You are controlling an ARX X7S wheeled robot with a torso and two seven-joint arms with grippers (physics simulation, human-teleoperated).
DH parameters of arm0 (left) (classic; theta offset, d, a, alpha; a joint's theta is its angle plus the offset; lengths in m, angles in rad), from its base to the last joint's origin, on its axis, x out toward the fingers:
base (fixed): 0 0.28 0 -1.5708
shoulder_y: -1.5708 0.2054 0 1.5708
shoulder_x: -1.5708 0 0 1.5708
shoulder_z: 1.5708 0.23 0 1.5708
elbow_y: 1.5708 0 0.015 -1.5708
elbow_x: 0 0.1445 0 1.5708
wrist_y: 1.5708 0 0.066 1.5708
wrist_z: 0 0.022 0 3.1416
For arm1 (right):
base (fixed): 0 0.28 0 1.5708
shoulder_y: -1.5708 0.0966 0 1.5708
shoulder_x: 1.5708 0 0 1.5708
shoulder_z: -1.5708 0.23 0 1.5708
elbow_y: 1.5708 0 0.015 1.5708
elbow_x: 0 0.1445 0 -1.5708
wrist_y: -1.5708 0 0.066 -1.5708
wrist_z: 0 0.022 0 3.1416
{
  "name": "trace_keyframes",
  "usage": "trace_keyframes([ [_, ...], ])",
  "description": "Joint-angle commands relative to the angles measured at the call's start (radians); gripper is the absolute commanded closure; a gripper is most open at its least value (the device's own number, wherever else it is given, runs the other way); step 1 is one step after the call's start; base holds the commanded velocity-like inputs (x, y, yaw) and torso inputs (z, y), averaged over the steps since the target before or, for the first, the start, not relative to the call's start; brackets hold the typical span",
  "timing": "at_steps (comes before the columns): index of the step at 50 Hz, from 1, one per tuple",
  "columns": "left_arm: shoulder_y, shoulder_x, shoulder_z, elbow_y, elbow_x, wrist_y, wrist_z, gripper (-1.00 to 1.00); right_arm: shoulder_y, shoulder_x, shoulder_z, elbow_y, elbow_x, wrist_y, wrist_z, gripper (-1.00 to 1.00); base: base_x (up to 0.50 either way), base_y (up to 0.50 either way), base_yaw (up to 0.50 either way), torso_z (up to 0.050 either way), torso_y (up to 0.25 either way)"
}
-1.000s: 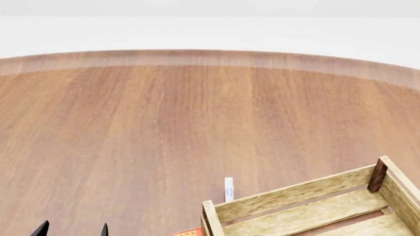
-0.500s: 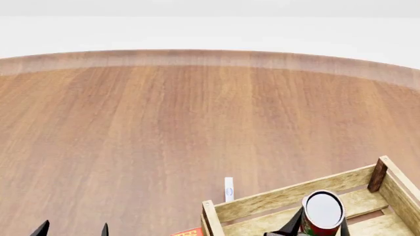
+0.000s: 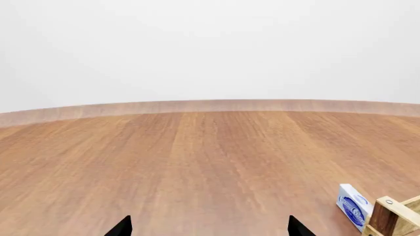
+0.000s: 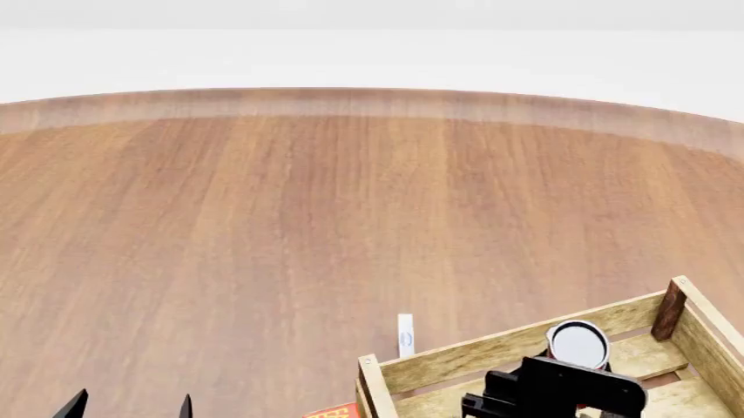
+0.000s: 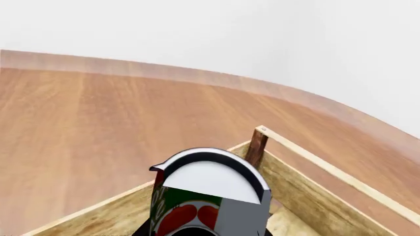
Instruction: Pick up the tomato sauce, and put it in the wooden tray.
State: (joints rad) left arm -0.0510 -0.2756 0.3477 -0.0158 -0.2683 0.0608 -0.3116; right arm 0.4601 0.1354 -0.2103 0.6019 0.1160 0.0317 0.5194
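The tomato sauce (image 4: 578, 343) is a small tin with a silver top and a red and green label (image 5: 196, 206). It hangs over the inside of the wooden tray (image 4: 511, 346) near the tray's far wall, with my right gripper (image 4: 556, 389) shut on it. In the right wrist view the can fills the foreground, with the tray's far wall and dark corner post (image 5: 256, 146) behind it. My left gripper (image 4: 128, 407) is at the bottom left of the head view. It is open and empty (image 3: 210, 228) over bare table.
A small white and blue box (image 4: 405, 334) stands on the table just beyond the tray's far left corner. The edge of a red and yellow object (image 4: 334, 411) shows left of the tray. The round wooden table's far rim (image 4: 372, 100) curves across the back.
The right arm has come up into the head view carrying the can and moved it forward over the tray, toward the far wall. The left gripper has not moved.
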Motion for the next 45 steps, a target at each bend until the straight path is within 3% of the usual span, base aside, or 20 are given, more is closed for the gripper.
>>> trace_keyframes([
  [1, -0.005, -0.001, 0.003, -0.007, -0.003, 0.004, -0.001, -1.00, 0.225, -0.051, 0.010, 0.539, -0.019, -0.233, -0.037, 1.00, 0.00, 0.00, 0.00, 0.000, 0.000],
  [4, -0.006, -0.001, 0.004, -0.010, -0.004, 0.005, -0.001, -1.00, 0.283, -0.065, 0.016, 0.701, -0.015, -0.319, -0.051, 1.00, 0.00, 0.00, 0.00, 0.000, 0.003],
  [45, -0.006, -0.010, 0.017, -0.001, -0.011, 0.002, -0.014, -1.00, 0.287, -0.075, 0.177, 0.707, -0.097, -0.182, -0.083, 1.00, 0.00, 0.00, 0.00, 0.000, 0.000],
])
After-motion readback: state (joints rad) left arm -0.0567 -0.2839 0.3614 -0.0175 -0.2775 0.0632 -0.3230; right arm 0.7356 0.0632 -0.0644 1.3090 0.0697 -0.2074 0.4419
